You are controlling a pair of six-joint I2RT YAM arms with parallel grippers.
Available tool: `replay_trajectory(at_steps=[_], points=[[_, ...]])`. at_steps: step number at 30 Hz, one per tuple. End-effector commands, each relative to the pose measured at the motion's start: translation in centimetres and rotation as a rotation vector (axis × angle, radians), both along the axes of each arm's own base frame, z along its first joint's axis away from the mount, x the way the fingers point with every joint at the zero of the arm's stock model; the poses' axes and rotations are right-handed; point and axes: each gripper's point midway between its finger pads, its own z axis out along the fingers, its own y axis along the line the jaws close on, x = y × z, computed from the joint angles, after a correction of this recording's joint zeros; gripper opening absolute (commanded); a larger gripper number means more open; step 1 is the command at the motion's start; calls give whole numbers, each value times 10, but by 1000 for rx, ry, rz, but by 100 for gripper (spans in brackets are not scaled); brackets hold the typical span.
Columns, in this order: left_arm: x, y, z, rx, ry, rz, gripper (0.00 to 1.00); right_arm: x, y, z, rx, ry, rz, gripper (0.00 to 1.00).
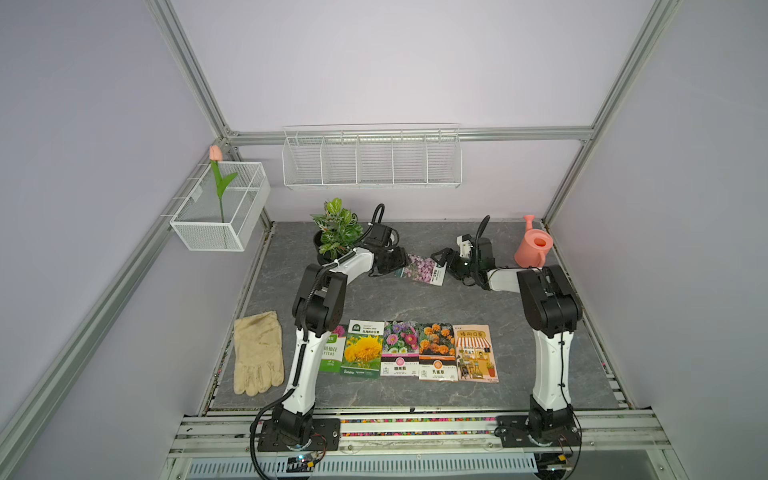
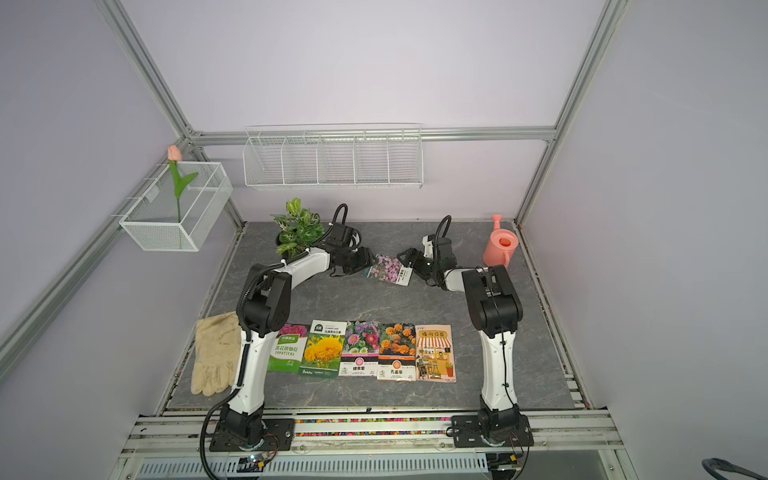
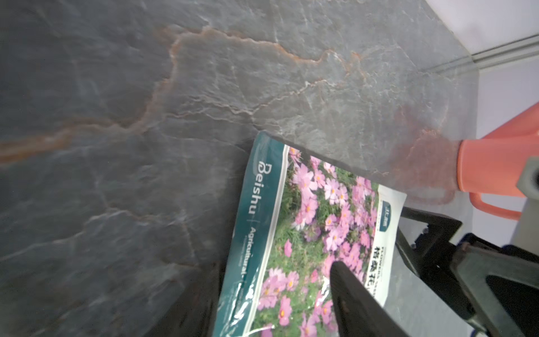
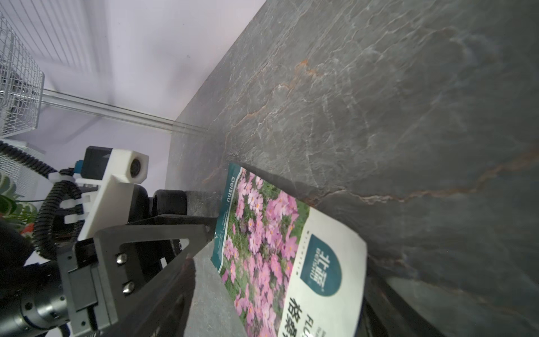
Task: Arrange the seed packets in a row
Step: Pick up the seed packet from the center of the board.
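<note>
Several seed packets lie side by side near the table's front: green-white [image 2: 286, 353], partly behind my left arm, sunflower [image 1: 362, 349], pink-banded [image 1: 400, 349], marigold [image 1: 436, 351] and shop-picture [image 1: 476, 353]. A pink-flower packet [image 1: 419, 268] sits apart at the back, one edge tilted up off the table. My left gripper [image 1: 401, 265] [image 3: 271, 294] is at its teal end, jaws apart, one finger [image 3: 350, 294] over the flower face. My right gripper [image 1: 442, 266] [image 4: 277, 291] is at its white end [image 4: 326, 262], jaws wide on either side of it.
A beige glove [image 1: 257, 353] lies front left. A potted plant [image 1: 336, 226] stands behind my left arm and a pink watering can [image 1: 532, 249] at the back right. A wire rack [image 1: 370, 160] hangs on the back wall. A mesh basket [image 1: 220, 216] hangs on the left.
</note>
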Motion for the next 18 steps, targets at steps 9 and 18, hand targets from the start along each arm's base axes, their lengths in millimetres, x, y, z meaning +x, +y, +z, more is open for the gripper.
replay_trajectory(at_steps=[9, 18], points=[[-34, -29, 26, -115, 25, -82, 24, -15, 0, -5, 65, 28, -1, 57], [-62, -13, 71, 53, -88, -101, 40, -26, -28, 51, 211, -143, 83, 7]])
